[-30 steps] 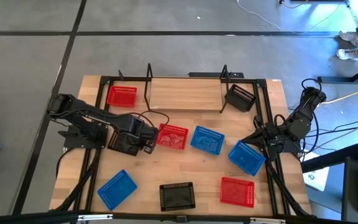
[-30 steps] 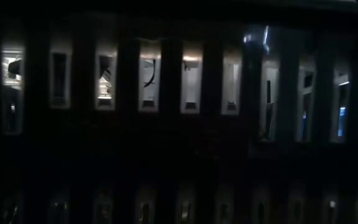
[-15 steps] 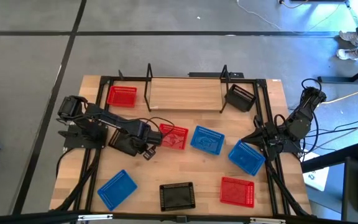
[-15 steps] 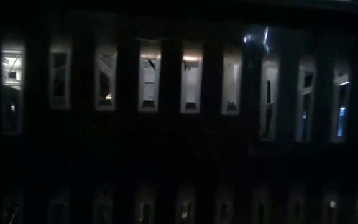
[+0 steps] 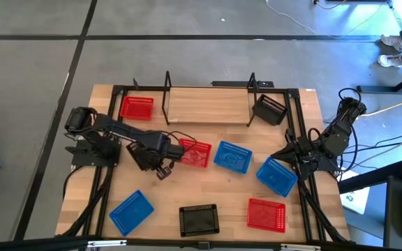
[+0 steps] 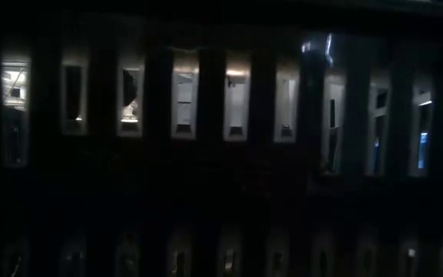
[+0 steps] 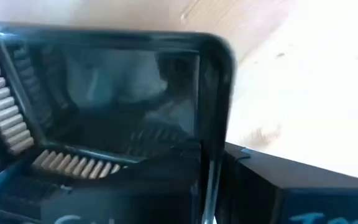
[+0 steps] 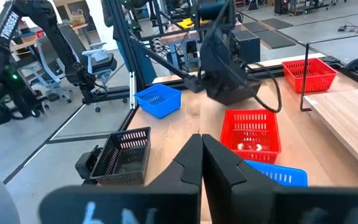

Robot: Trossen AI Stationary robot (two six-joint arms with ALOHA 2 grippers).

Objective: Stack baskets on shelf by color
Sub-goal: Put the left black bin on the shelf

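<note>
My left gripper (image 5: 167, 159) grips the rim of a black basket, left of a red basket (image 5: 195, 154) in the table's middle; the right wrist view shows it (image 8: 229, 93) beyond that red basket. My right gripper (image 8: 201, 149) is shut and holds nothing, parked at the table's right edge (image 5: 304, 157). The shelf (image 5: 208, 104) is bare, with a red basket (image 5: 137, 107) off its left end and a black basket (image 5: 269, 108) off its right end.
Two blue baskets (image 5: 232, 157) (image 5: 278, 176) lie right of the middle red one. Along the near edge sit a blue basket (image 5: 131, 211), a black one (image 5: 199, 219) and a red one (image 5: 266, 214). A dark mesh wall (image 6: 221, 154) fills the low view.
My left gripper has stayed just left of the middle red basket, and the wrist has turned a little. The black basket at my left gripper has turned; the other baskets have stayed where they were.
</note>
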